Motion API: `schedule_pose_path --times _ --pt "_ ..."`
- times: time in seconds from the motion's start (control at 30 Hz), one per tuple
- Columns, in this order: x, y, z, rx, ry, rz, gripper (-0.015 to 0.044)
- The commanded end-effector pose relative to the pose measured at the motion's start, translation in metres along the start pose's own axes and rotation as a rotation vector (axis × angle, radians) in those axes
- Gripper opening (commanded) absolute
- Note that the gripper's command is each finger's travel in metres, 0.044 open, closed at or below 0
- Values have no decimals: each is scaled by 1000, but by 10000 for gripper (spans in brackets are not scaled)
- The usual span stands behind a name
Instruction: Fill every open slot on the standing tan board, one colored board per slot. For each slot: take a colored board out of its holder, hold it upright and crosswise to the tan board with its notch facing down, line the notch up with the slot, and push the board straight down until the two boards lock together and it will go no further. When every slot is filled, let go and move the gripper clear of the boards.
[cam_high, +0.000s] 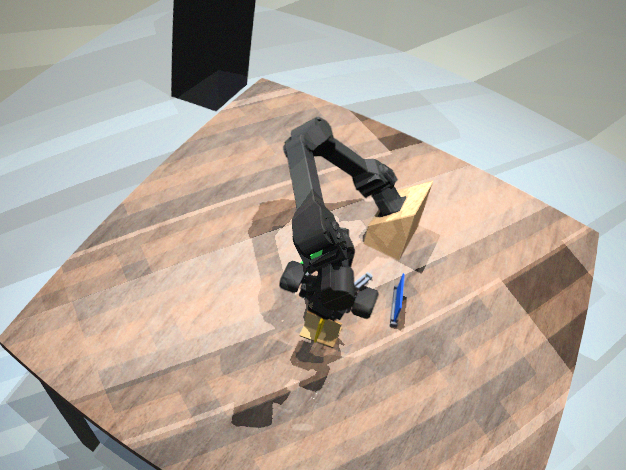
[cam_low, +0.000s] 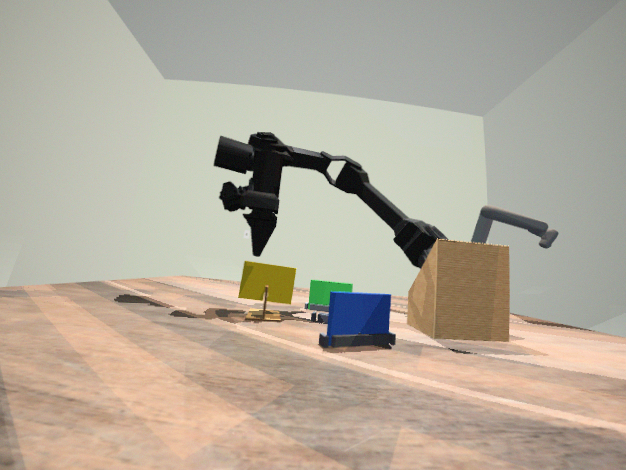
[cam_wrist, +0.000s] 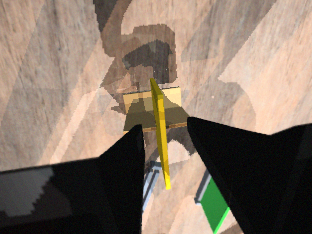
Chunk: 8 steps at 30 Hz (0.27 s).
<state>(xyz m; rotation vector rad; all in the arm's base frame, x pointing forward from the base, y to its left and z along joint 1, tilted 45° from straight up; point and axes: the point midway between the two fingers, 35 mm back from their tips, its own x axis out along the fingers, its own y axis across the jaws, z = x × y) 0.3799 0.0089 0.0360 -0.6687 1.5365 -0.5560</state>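
Grip. (cam_high: 319, 319) (cam_low: 257, 254) (cam_wrist: 165, 123) was spread, nothing pinched, above the yellow notched board (cam_high: 319, 329) (cam_low: 267, 282) (cam_wrist: 161, 135), which sat crosswise & tilted on the standing tan board (cam_high: 330, 332) (cam_low: 265, 299) (cam_wrist: 173, 114). Blue board (cam_high: 399, 299) (cam_low: 359, 318) stood upright in its dark holder (cam_high: 393, 312) (cam_low: 356, 340), well apart from tan bd.; green board (cam_low: 328, 293) (cam_wrist: 215, 205) stood in its own holder, nearer the arm base's side of tan bd.

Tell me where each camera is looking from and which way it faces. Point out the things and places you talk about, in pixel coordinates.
Top: high above the wooden table (cam_high: 176, 313), looking steeply down; the black arm (cam_high: 305, 177) (cam_low: 384, 207) and gripper show.
Exterior: low at the table's side, looking nearly level across it; the arm shows side-on, gripper (cam_low: 257, 254) pointing down.
Wrist: on the arm near the gripper, looking down past two black fingers at the thin yellow board (cam_wrist: 161, 135) (cam_low: 267, 282).
Top and exterior share the upright blue board (cam_high: 399, 298) (cam_low: 359, 316).
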Motion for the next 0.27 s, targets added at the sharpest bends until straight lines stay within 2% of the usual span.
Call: schedule_pose_path --times 0.0,0.23 --pt "-19 0 -2 4 1 3 162" --pt "-19 1 1 4 1 3 162"
